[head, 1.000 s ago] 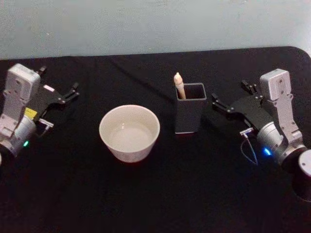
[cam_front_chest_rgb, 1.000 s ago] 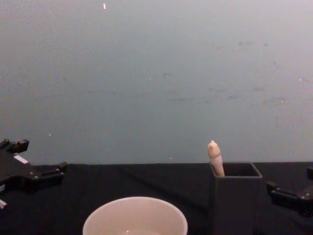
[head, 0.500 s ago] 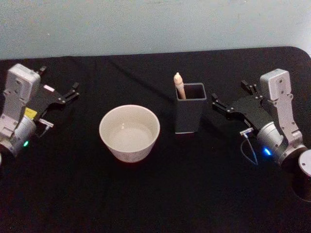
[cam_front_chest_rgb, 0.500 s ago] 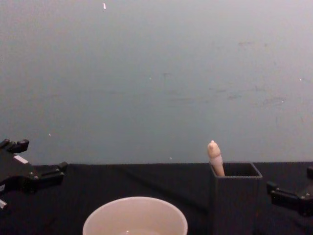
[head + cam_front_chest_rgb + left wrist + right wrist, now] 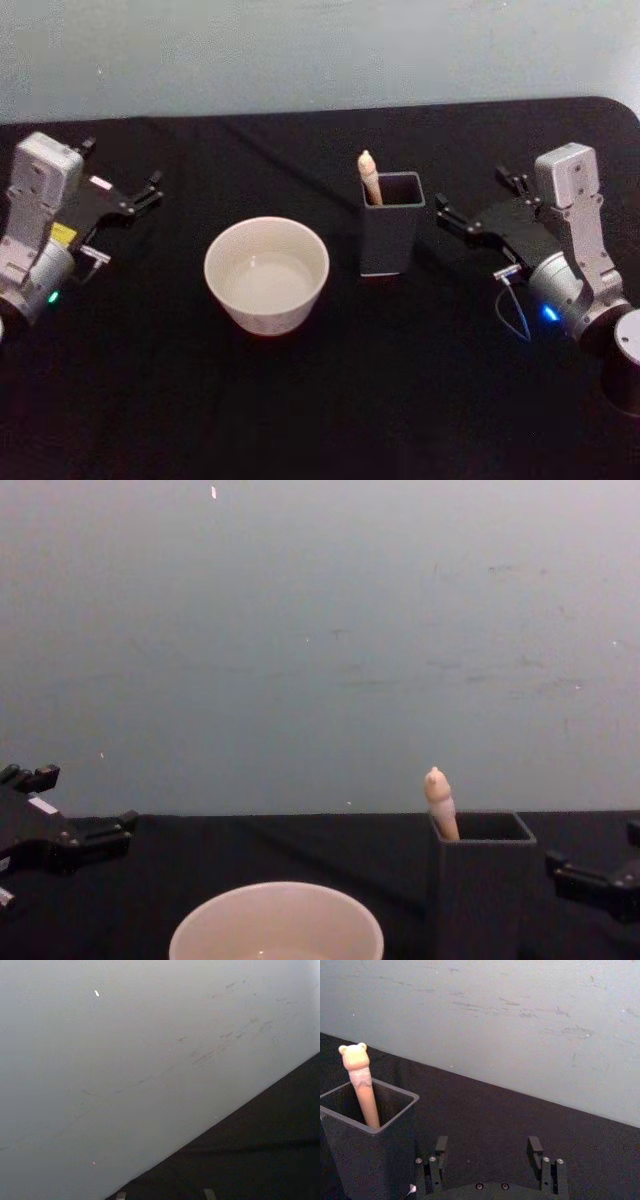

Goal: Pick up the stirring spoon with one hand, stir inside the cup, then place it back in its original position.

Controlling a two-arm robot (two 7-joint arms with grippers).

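Two grippers flank a black tabletop (image 5: 330, 420), neither holding anything; nearest the robot stands the cup (image 5: 266, 274), cream-white and wide-mouthed, left of centre; just beyond it and to its right, apart from it, stands a dark grey square-mouthed holder (image 5: 391, 236); the stirring spoon (image 5: 369, 179) stands inside this holder, leaning against its far left corner, handle up, long axis close to vertical, knob clear above the rim, bowl hidden within; the right gripper (image 5: 478, 203) hovers near the holder's right side, fingers spread with an empty gap between them and pointing toward the holder; in the right wrist view the handle lies off to one side of the fingers (image 5: 441, 1146), not between them; the left gripper (image 5: 120, 170) waits well apart at the left edge beyond the cup, fingers likewise parted; judgement: the right arm is the nearer, and the grasp calls for closing across the upright handle above the rim.
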